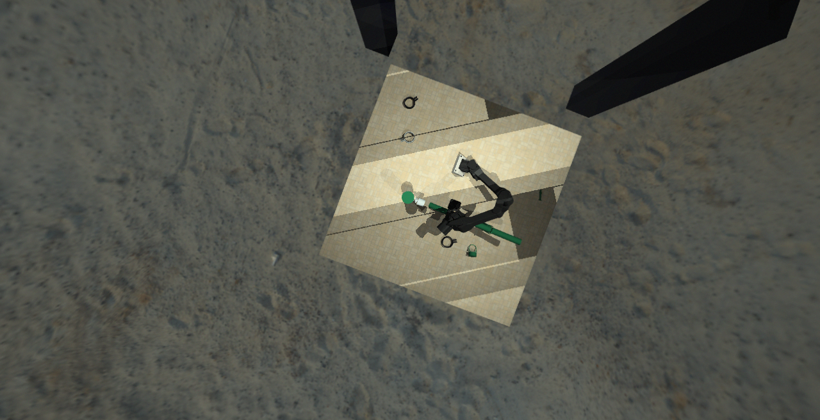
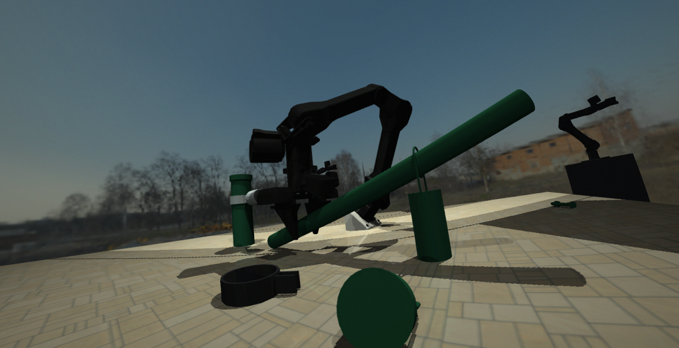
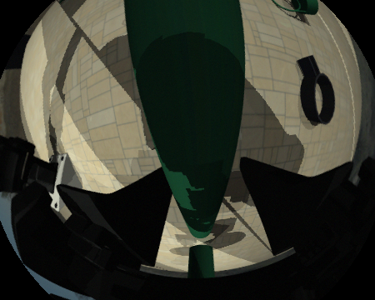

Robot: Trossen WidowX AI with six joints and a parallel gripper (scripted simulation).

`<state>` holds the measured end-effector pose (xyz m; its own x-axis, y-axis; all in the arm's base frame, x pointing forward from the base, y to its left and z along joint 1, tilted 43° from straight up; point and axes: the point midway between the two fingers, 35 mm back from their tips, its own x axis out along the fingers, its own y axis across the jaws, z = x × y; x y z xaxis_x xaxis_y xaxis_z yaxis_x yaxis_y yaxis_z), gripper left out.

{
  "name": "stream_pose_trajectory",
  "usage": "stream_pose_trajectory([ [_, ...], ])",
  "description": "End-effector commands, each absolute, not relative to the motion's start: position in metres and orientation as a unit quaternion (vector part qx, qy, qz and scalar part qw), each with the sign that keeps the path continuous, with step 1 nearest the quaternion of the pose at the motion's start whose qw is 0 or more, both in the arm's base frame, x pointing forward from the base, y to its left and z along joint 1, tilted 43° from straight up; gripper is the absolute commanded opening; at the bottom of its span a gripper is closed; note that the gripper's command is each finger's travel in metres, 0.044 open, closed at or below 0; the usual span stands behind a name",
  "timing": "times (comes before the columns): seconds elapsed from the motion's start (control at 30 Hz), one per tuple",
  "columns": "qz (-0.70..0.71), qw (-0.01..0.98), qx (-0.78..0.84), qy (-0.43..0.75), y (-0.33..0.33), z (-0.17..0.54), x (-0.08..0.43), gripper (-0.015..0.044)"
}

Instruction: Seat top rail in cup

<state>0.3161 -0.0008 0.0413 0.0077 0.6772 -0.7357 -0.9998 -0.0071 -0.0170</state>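
The green rail (image 1: 505, 235) (image 2: 475, 132) (image 3: 187, 83) slopes through the wire loop (image 2: 415, 147) above a short green post (image 2: 429, 227). Its low end is near the ground beside the big post (image 2: 242, 232) (image 3: 201, 260), below and outside the cup. The silver cup (image 1: 421, 201) hangs on the band (image 2: 235, 199), just under the post cap (image 1: 407, 197) (image 2: 241, 177); a finger mount partly hides it in the exterior view. My gripper (image 2: 306, 234) (image 3: 207, 165) straddles the rail near its low end, partly open. A narrow gap shows by the right finger in the wrist view; contact on the left is unclear.
A black ring clamp (image 2: 246, 293) (image 3: 308, 97) and a green loop cap (image 1: 471, 254) (image 2: 375, 307) (image 3: 309, 6) lie on the front side of the rail. A small green fitting (image 1: 540, 194) (image 2: 563, 204) lies farther off. The arm's base (image 1: 459, 165) stands behind the rail.
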Motion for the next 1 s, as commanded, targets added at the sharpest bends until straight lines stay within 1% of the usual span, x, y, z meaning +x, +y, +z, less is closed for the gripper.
stream_pose_trajectory([
  [0.0,0.647,0.650,-0.286,0.278,0.000,0.041,0.315,0.0210],
  [0.43,0.647,0.650,-0.286,0.278,0.000,0.041,0.315,0.0123],
  [0.57,0.647,0.650,-0.286,0.278,-0.003,0.044,0.315,0.0018],
  [0.6,0.647,0.650,-0.286,0.278,-0.004,0.044,0.315,0.0000],
  [0.77,0.638,0.640,-0.306,0.299,-0.017,0.052,0.315,0.0000],
  [0.97,0.609,0.614,-0.355,0.357,-0.051,0.074,0.312,0.0000],
])
